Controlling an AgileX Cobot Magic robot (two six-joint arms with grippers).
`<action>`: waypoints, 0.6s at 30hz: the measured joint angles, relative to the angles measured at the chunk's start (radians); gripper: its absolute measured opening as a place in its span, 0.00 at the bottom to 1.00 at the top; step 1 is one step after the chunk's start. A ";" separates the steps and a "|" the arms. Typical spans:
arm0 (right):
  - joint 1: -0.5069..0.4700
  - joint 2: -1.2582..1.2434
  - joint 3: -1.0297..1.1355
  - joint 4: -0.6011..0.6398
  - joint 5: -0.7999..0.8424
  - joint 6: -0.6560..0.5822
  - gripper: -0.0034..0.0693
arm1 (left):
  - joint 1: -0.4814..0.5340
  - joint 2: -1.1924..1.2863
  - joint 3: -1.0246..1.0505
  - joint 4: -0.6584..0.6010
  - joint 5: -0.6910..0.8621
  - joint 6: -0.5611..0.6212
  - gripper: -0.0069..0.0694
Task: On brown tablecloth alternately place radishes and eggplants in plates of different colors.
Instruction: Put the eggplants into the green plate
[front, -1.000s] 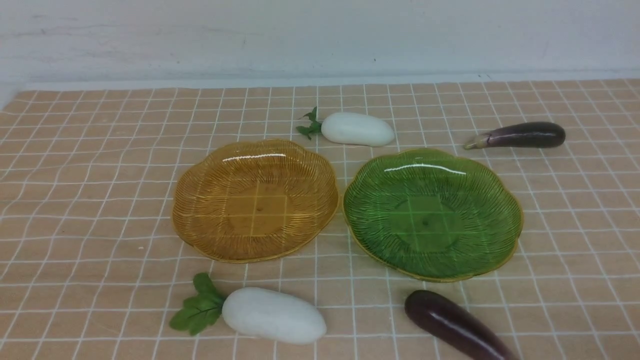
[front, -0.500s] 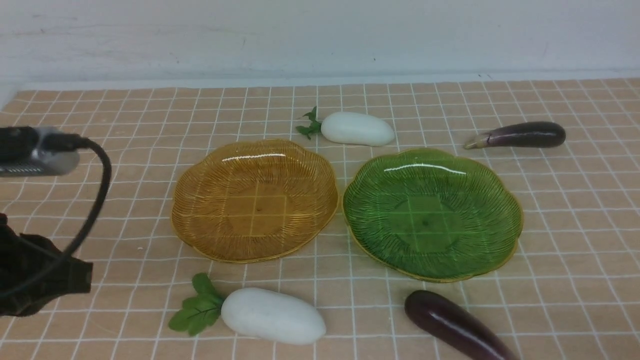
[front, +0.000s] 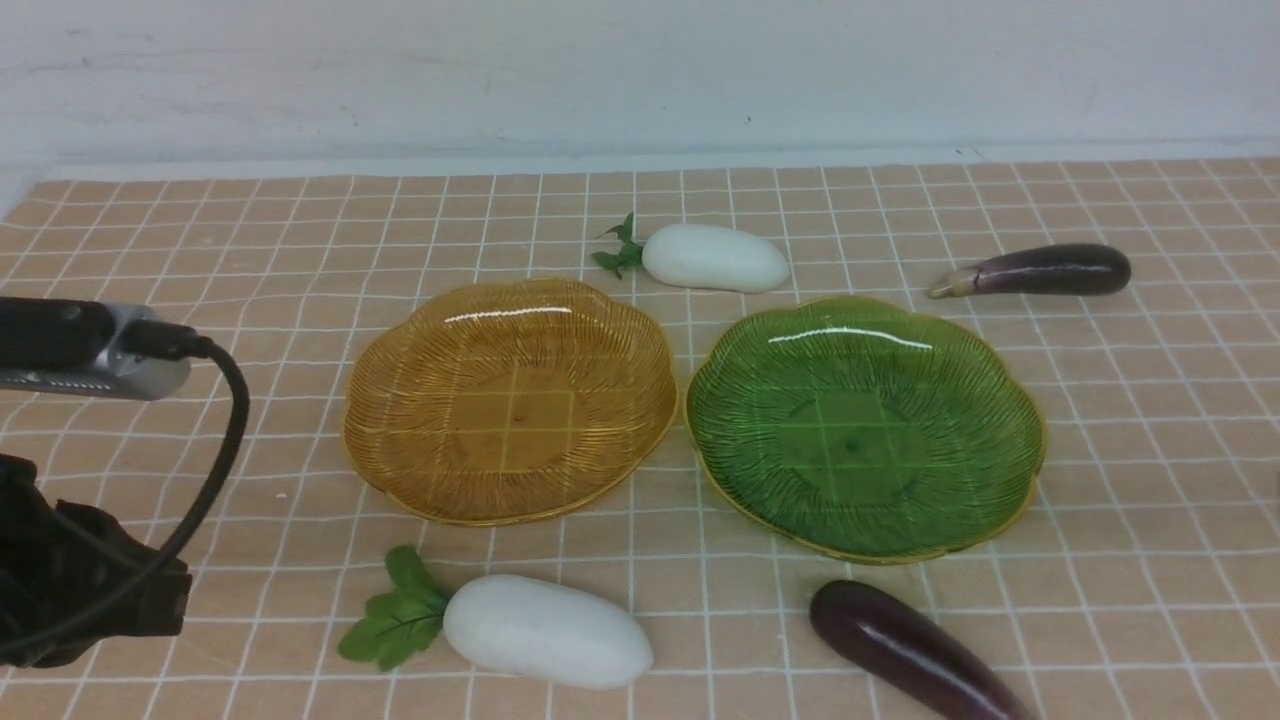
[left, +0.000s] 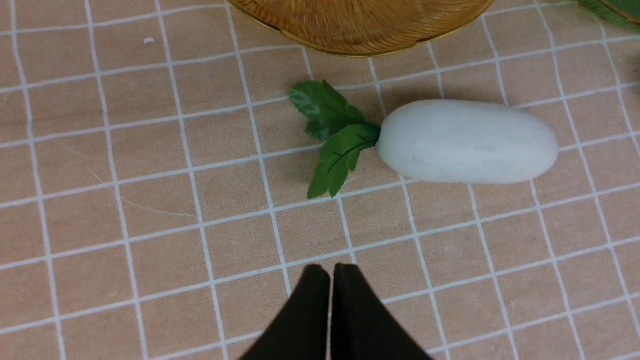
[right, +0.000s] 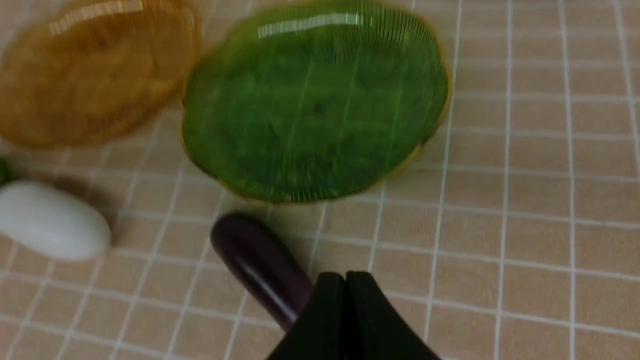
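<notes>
Black left gripper (left: 330, 274), fingertips pressed together on nothing, angled down over tan-brown grid-lined tablecloth (left: 150, 200), pointing toward nearer white oblong toy radish (left: 467, 141) with green leaves. Black right gripper (right: 345, 281), likewise closed, over one end of glossy dark purple toy eggplant (right: 250, 260) before translucent green ribbed plate (right: 315, 100).

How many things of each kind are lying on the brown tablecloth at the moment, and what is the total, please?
White radishes: 2, the near radish and the far radish.
Purple eggplants: 2, the near eggplant and the far eggplant.
Scalloped plates: 2, the amber plate and the green plate, both empty.
Total: 6.
</notes>
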 joint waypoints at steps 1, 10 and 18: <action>0.003 0.087 -0.020 0.018 0.023 -0.058 0.03 | 0.000 0.000 0.000 0.000 0.001 0.000 0.09; 0.250 0.433 -0.040 0.038 -0.058 -0.149 0.05 | 0.000 0.000 0.000 0.000 0.020 0.004 0.09; 0.371 0.540 -0.046 -0.100 -0.071 -0.047 0.29 | 0.000 0.000 0.000 0.000 0.021 0.007 0.09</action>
